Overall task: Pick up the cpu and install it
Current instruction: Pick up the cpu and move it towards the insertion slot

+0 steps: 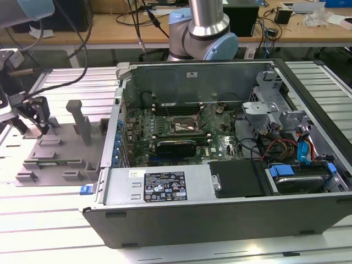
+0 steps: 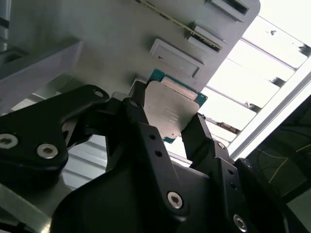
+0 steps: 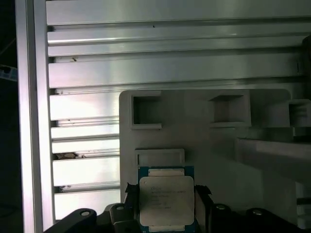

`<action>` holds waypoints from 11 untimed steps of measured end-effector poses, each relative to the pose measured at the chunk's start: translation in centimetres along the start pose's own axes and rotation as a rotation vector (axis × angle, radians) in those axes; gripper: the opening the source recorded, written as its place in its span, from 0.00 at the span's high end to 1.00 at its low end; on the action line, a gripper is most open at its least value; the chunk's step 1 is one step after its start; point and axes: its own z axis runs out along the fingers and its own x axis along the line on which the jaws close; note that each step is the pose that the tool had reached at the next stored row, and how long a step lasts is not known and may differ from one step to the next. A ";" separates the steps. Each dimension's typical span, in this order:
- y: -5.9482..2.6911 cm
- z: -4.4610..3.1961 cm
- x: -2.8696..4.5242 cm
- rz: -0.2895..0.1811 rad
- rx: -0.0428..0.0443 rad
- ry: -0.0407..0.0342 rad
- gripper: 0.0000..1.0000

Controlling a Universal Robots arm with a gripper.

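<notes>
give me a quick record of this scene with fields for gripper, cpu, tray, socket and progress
gripper: gripper over the grey tray, at the exterior view's left, shut on the cpu
cpu: between the fingers, metal top facing both wrist views
tray: on the ribbed metal table, beside the computer case
socket: socket inside the open case, apart from the gripper
progress: cpu gripped, not installed; cannot tell whether it rests on the tray or is lifted
</notes>
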 end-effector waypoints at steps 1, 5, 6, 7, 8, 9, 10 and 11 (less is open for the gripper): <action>0.03 -0.59 -0.02 0.000 0.0001 0.0001 0.46; 0.13 -2.43 -0.11 0.000 0.0000 0.0001 0.46; 0.17 -3.13 -0.15 0.000 0.0000 0.0001 0.46; 0.23 -4.16 -0.20 0.000 0.0000 0.0000 0.46; 0.25 -4.61 -0.22 0.000 0.0001 0.0000 0.46; 0.26 -4.88 -0.24 0.000 0.0001 0.0000 0.46; 0.29 -5.46 -0.26 0.000 0.0000 0.0000 0.46; 0.31 -5.78 -0.28 0.000 0.0000 0.0000 0.46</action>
